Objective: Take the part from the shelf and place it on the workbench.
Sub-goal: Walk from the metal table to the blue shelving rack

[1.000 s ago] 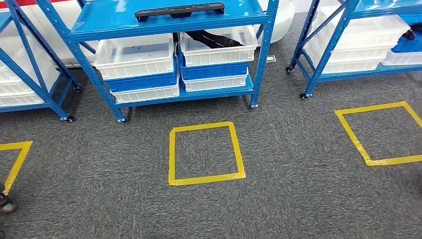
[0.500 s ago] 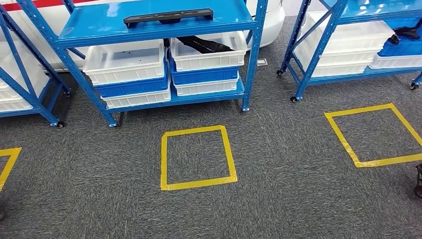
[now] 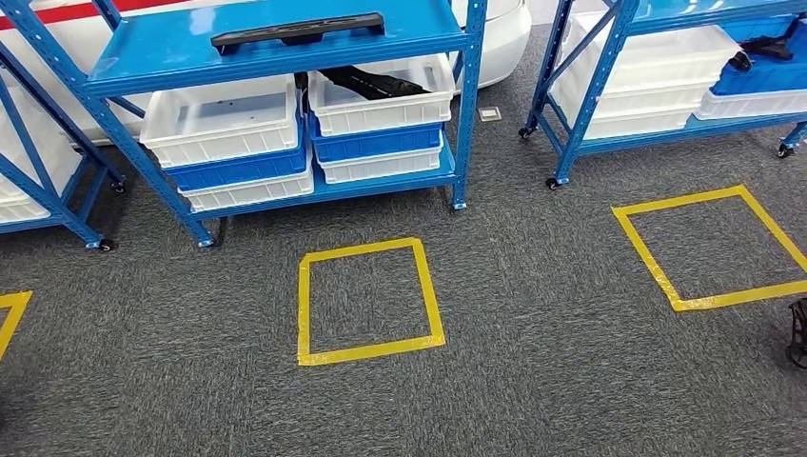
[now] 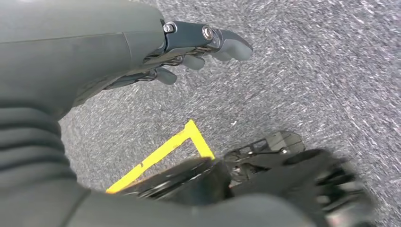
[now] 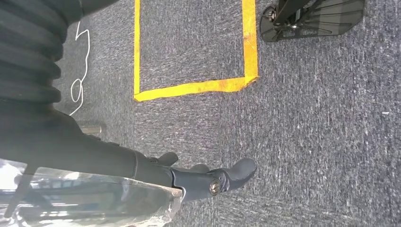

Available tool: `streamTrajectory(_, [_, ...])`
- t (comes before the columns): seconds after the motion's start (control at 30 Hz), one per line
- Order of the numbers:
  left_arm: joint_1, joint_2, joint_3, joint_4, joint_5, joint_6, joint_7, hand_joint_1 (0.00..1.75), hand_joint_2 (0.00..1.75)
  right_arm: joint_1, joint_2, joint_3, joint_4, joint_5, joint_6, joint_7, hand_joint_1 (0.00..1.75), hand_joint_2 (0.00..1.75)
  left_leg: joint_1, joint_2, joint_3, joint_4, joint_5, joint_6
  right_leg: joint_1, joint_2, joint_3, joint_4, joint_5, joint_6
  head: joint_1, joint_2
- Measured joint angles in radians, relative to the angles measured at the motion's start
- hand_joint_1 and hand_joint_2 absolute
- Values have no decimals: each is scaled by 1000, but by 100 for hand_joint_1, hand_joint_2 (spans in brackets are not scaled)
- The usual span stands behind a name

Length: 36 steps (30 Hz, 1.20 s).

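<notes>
A long black part lies flat on the upper deck of the middle blue shelf, some way ahead of me across the carpet. A second black part lies in a white bin one level lower. My left hand hangs over the grey carpet, fingers loosely apart and holding nothing. Beside my body, my right hand also hangs above the carpet with nothing in it.
White and blue bins are stacked on the shelf's lower level. More blue shelves stand at the left and right. Yellow tape squares mark the carpet. My right hand shows at the right edge.
The whole picture has slid left, so the camera has moved; the shelves and tape squares themselves stay put. My right hand has come into view at the right edge.
</notes>
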Motion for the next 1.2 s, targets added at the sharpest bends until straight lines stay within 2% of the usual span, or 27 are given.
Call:
streamTrajectory(0.03, [-1, 1, 0, 0, -2, 0, 0, 0, 175, -1, 1, 0, 0, 0, 1, 0, 0, 175, -7, -1, 19, -41, 15, 10, -2, 0, 2, -3, 2, 1, 0, 0])
streamTrajectory(0.07, [-1, 1, 0, 0, -3, 0, 0, 0, 175, -1, 3, 0, 0, 0, 3, 0, 0, 175, -13, -1, 26, -58, 19, 16, -4, 0, 3, -7, 4, 3, -1, 0])
streamTrajectory(0.17, [-2, 0, 0, 0, -4, 0, 3, 0, 175, -2, 5, -2, 0, -4, 8, 2, 0, 175, -19, 1, 42, -94, 39, 20, -2, -2, 8, -16, 8, 14, -5, 0])
streamTrajectory(0.2, [-1, -1, 0, 0, -4, 0, 3, 0, 175, -2, 4, -2, 0, -5, 9, 3, 0, 175, -18, 3, 51, -113, 50, 21, 3, -3, 2, -1, -2, 12, -4, 0])
streamTrajectory(0.23, [-1, -2, 0, 0, -5, 0, 3, 0, 175, -2, 3, -3, 0, -6, 9, 4, 0, 175, -17, 4, 59, -129, 60, 20, 8, -3, -13, 32, -20, 6, 0, 0])
streamTrajectory(0.3, [-1, -4, 0, 0, -5, -3, 5, 0, 175, -1, -1, -4, 0, -6, 9, 6, 0, 175, -23, 7, 60, -136, 65, 16, 13, -2, -61, 139, -74, -11, 6, 0])
streamTrajectory(0.33, [-1, -5, 0, 0, -6, -4, 6, 0, 175, 0, -3, -4, 0, -6, 9, 7, 0, 175, -28, 8, 60, -135, 65, 14, 15, -2, -81, 185, -92, -13, 8, 0])
streamTrajectory(0.37, [-1, -6, 0, 0, -6, -6, 7, 0, 175, 1, -5, -5, 0, -5, 9, 8, 0, 175, -32, 8, 60, -135, 64, 13, 17, -2, -89, 205, -97, -12, 9, 0])
streamTrajectory(0.4, [-1, -6, 0, 0, -6, -8, 7, 0, 175, 3, -6, -5, 0, -5, 9, 8, 0, 175, -35, 8, 60, -134, 64, 13, 20, -2, -79, 188, -86, -7, 10, 0])
streamTrajectory(0.43, [-1, -7, 0, 0, -6, -9, 8, 0, 131, 3, -7, -6, 0, -4, 8, 8, 0, 175, -38, 7, 62, -134, 63, 11, 23, -3, -49, 132, -60, -1, 10, 0])
streamTrajectory(0.47, [-1, -7, 0, 0, -6, -9, 8, 0, 87, 3, -9, -7, 0, -4, 8, 9, 0, 175, -40, 7, 63, -132, 61, 9, 27, -3, -13, 61, -33, -1, 10, 0])
streamTrajectory(0.5, [-1, -7, 0, 0, -6, -10, 8, 0, 44, 2, -10, -7, 0, -4, 8, 9, 0, 175, -45, 6, 64, -129, 58, 5, 30, -4, 18, 0, -9, -4, 10, 0])
streamTrajectory(0.53, [-1, -8, 0, 0, -6, -10, 8, 0, 0, 1, -11, -8, 0, -4, 7, 10, 0, 175, -47, 5, 63, -125, 54, 1, 34, -4, 41, -42, 5, -12, 10, 0])
streamTrajectory(0.6, [-3, -8, 0, 0, -6, -11, 7, 0, 0, 0, -11, -9, 0, -4, 7, 14, 0, 175, -48, 5, 60, -118, 50, -7, 40, -4, 49, -59, 11, -29, 10, 0])
streamTrajectory(0.67, [-3, -7, 0, 0, -6, -10, 7, 0, 0, 0, -9, -10, 0, -3, 6, 18, 0, 175, -48, 4, 55, -110, 44, -15, 31, -2, 50, -64, 15, -42, 10, 0])
streamTrajectory(0.7, [-3, -7, 0, 0, -8, -10, 7, 0, 0, 0, -8, -10, 0, -3, 6, 19, 0, 175, -47, 2, 48, -93, 31, -22, 25, -2, 50, -66, 17, -47, 7, 0])
streamTrajectory(0.77, [-3, -6, 0, 0, -11, -8, 9, 0, 0, -1, -7, -10, 0, -3, 5, 19, 0, 87, -35, -1, 7, -3, -26, -42, 16, -2, 50, -68, 20, -54, 0, 0])
streamTrajectory(0.83, [-3, -7, 0, 0, -12, -7, 13, 0, 0, 0, -6, -10, 0, -3, 5, 19, 0, 0, -15, 0, -57, 130, -85, -62, 14, -2, 47, -68, 20, -56, -4, 0])
streamTrajectory(0.87, [-2, -6, 0, 0, -12, -7, 14, 0, 0, 1, -6, -11, 0, -4, 5, 19, 0, 0, -6, 0, -78, 168, -93, -70, 12, -3, 46, -68, 20, -55, -5, 0])
streamTrajectory(0.9, [-1, -6, 0, 0, -12, -7, 15, 0, 0, 2, -6, -11, 0, -5, 5, 19, 0, 0, 2, 0, -80, 169, -79, -76, 10, -2, 47, -68, 20, -55, -5, 0])
streamTrajectory(0.93, [-1, -5, 0, 0, -13, -7, 15, 0, 0, 2, -6, -12, 0, -6, 5, 19, 0, 0, 8, 0, -62, 129, -47, -81, 7, -2, 48, -68, 20, -54, -5, 0])
streamTrajectory(0.97, [-1, -5, 0, 0, -14, -7, 15, 0, 0, 2, -6, -12, 0, -6, 5, 19, 0, 0, 14, 0, -29, 59, -7, -84, 4, -1, 49, -68, 20, -54, -5, 0])
streamTrajectory(1.03, [-3, -4, 0, 0, -15, -7, 14, 0, 0, 1, -5, -12, 0, -5, 5, 18, 0, 0, 16, -2, 34, -74, 43, -85, 3, 0, 50, -68, 21, -44, -6, 0])
streamTrajectory(1.07, [-4, -4, 0, 0, -15, -7, 14, 0, 0, 0, -5, -12, 0, -5, 6, 18, 0, 0, 13, -3, 48, -107, 51, -82, 3, 0, 49, -69, 22, -35, -6, 0])
streamTrajectory(1.1, [-4, -4, 0, 0, -16, -8, 14, 0, 0, 0, -5, -13, 0, -5, 6, 17, 0, 0, 9, -4, 51, -117, 49, -76, 3, 0, 48, -71, 23, -24, -6, 0])
streamTrajectory(1.17, [-4, -3, 0, 0, -19, -8, 14, 0, 0, -1, -3, -14, 0, -8, 8, 13, 0, 0, 3, -5, 51, -124, 56, -56, 2, 0, 49, -78, 28, -5, -5, 0])
streamTrajectory(1.2, [-5, -3, 0, 0, -21, -9, 13, 0, 0, -1, -4, -17, 0, -10, 10, 9, 0, 0, 1, -4, 56, -133, 63, -45, 3, -1, 44, -70, 22, -2, -3, 0])
